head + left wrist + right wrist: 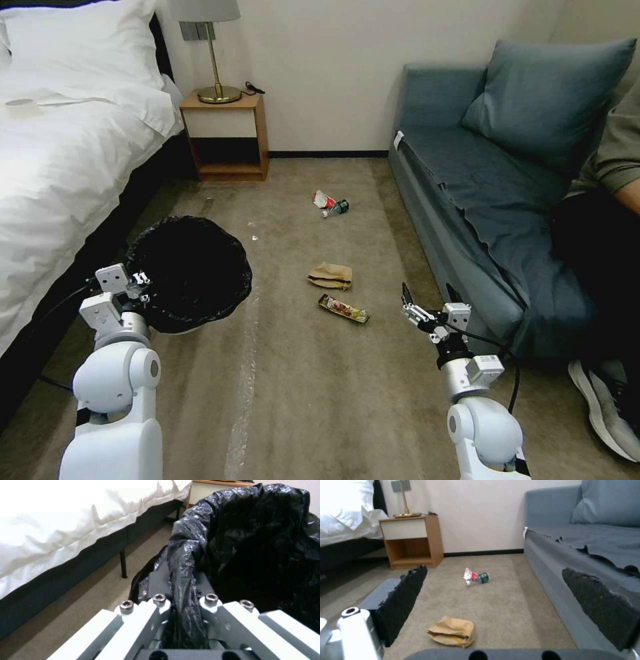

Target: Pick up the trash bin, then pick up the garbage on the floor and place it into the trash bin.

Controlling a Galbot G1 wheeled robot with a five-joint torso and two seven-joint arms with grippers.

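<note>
Bin: the trash bin [190,273] sits on the left of the scene, close beside the bed [60,153], its crinkled black liner folded over the rim and its mouth open toward the head camera.
Left gripper: the left gripper [141,285] is at the near-left edge of the bin; in the left wrist view its fingers [156,580] are pressed together on a pinched fold of the liner and rim [181,562].
Right gripper: the right gripper [430,297] hovers above the carpet [320,400] on the right, just beside the front of the sofa [480,200], with its two dark pads [403,600] spread wide apart and nothing between them.
Paper bag: the crumpled brown paper bag [331,275] lies on the carpet in the middle, between the bin and the right gripper; the right wrist view shows it low and just ahead of the open pads [453,631].
Wrapper: the dark-and-yellow snack-bar wrapper [343,309] lies just nearer than the paper bag, apart from it.
Packet and bottle: the crushed red-and-white packet [323,199] and the small clear bottle [337,208] with a green label lie touching each other farther off, toward the far wall.
Room: a wooden nightstand [227,137] with a brass lamp [217,67] stands at the far wall beside the bed.
</note>
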